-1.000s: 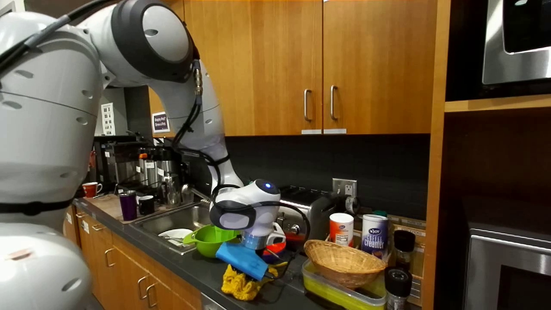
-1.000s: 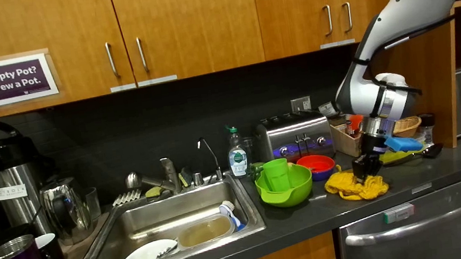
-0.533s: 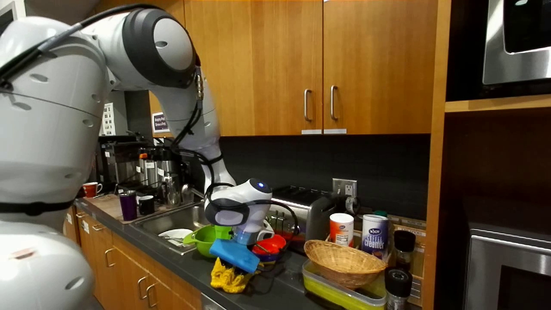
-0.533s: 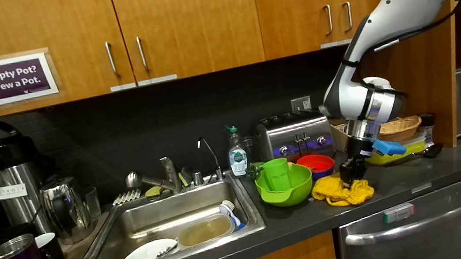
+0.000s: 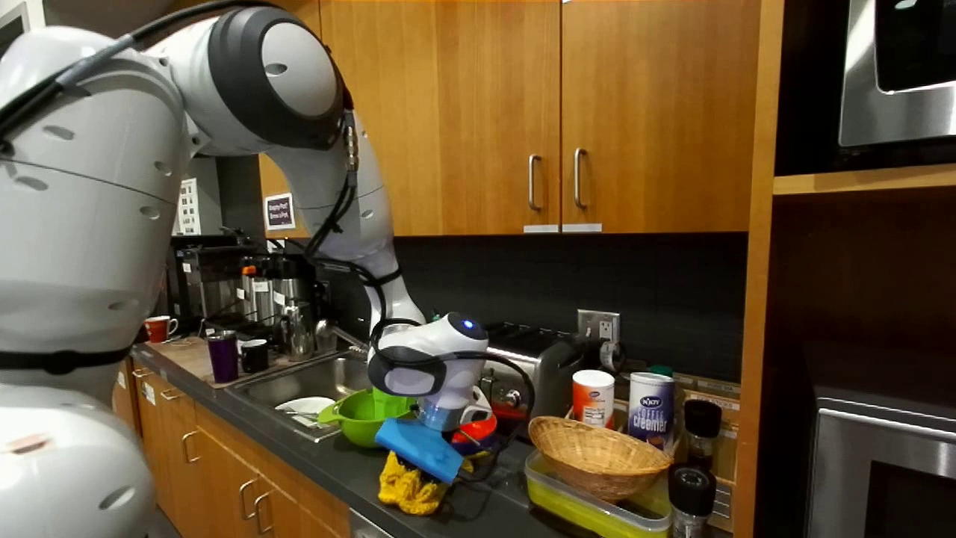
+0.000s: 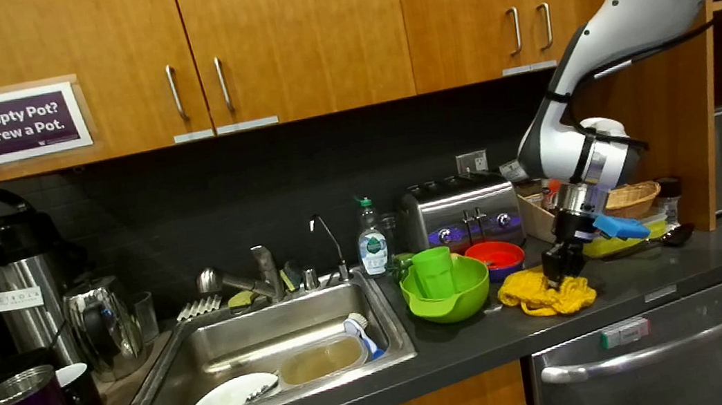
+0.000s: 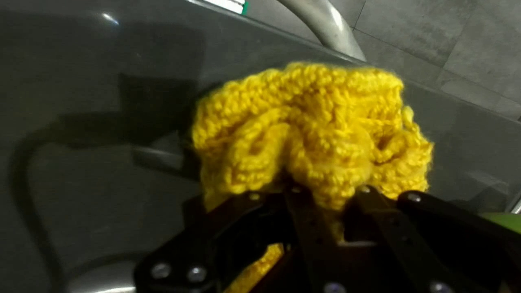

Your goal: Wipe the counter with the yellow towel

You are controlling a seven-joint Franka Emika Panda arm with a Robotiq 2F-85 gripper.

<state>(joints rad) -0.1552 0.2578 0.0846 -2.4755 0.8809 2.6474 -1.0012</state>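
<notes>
- Yellow towel (image 7: 313, 130): coarse knit, strong colour, bunched rather than flat — thick rounded folds, ruffled outline, deep dark creases where the cloth gathers at the fingers (image 7: 309, 221).
- Position: on the dark tabletop (image 6: 662, 267), near its front edge; in an exterior view, near the green bowl (image 6: 454, 303) but apart from it.
- Hand (image 6: 556, 278): pointing down, closed on the towel's middle, a fold pinched in its grasp; cloth shows on both sides of the grip. Exact contact hidden by the folds.
- Against 0.5 s ago: towel and hand shifted together, away from the green bowl and toward the wicker basket (image 5: 597, 474).
- Against 1.0 s ago: both a little nearer the bowl — present spot lies between the two earlier ones.
- Unchanged: grip on the cloth; places of green bowl and wicker basket.
</notes>
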